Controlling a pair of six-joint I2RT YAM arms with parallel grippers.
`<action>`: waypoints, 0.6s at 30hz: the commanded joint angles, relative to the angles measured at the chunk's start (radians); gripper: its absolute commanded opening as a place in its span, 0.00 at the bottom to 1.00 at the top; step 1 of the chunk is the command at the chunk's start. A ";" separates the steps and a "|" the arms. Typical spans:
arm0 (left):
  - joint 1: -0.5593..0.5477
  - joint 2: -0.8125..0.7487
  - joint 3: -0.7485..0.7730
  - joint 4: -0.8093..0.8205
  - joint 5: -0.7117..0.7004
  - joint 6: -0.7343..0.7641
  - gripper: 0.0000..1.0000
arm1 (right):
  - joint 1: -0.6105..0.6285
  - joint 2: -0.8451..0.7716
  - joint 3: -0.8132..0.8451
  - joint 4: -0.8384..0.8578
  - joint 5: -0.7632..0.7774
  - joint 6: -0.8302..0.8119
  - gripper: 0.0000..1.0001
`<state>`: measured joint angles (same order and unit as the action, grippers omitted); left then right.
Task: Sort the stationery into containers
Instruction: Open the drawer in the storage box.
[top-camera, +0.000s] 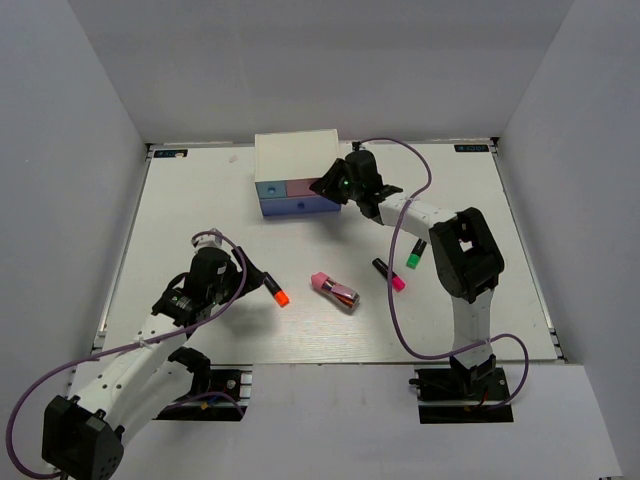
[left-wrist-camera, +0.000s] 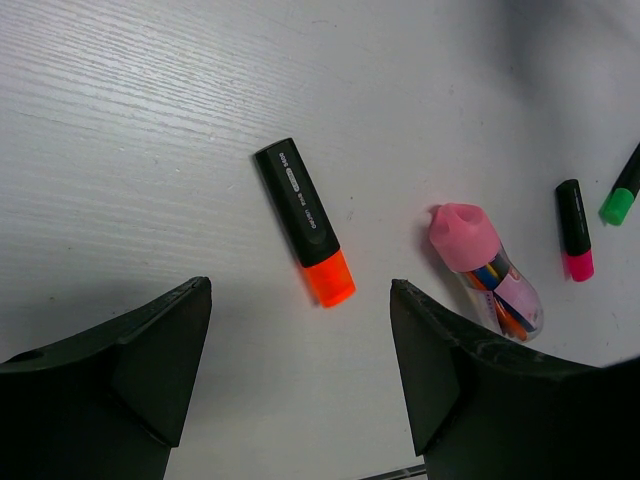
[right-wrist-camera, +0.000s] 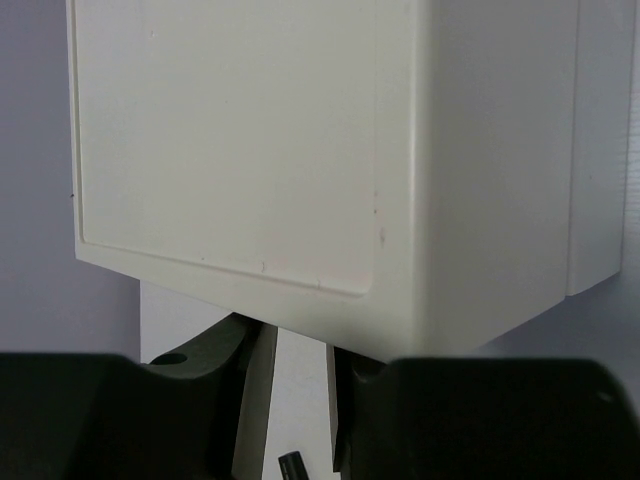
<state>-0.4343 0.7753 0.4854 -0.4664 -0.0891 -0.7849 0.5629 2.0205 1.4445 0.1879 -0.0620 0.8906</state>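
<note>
- The left pincer (left-wrist-camera: 300, 310) is hovering over the white bench (top-camera: 200, 200) with its two fingers (left-wrist-camera: 150, 370) standing wide apart and gripping nothing.
- The orange-ended marker (left-wrist-camera: 305, 222) is lying flat on the bench just ahead of that gap, its orange end pointing back toward the pincer and touching neither finger.
- The pink-capped tube (left-wrist-camera: 485, 270) is lying to the right of the orange-ended marker. Beyond it, the magenta-ended marker (left-wrist-camera: 574, 230) and the green-ended marker (left-wrist-camera: 622, 195) are lying close together.
- The right pincer (right-wrist-camera: 297, 340) is sitting at the right front corner of the white cabinet (top-camera: 295, 155), beside the pink drawer (top-camera: 303, 186) and the darker blue drawer (top-camera: 298, 205).
- Its jaws are showing only a narrow gap, with nothing visibly gripped between them.
- The light blue drawer (top-camera: 268, 187) is sitting at the cabinet's left.
</note>
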 joint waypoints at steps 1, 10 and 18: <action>-0.001 -0.004 -0.001 0.017 0.011 0.007 0.82 | 0.000 0.004 0.039 0.094 0.022 0.010 0.17; -0.001 0.015 -0.001 0.049 0.029 -0.002 0.82 | -0.003 -0.068 -0.096 0.122 -0.042 0.004 0.11; -0.001 0.090 -0.001 0.098 0.049 -0.002 0.82 | 0.005 -0.230 -0.280 0.145 -0.084 0.014 0.11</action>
<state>-0.4343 0.8482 0.4850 -0.4046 -0.0574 -0.7860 0.5652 1.8690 1.1980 0.2955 -0.1268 0.8921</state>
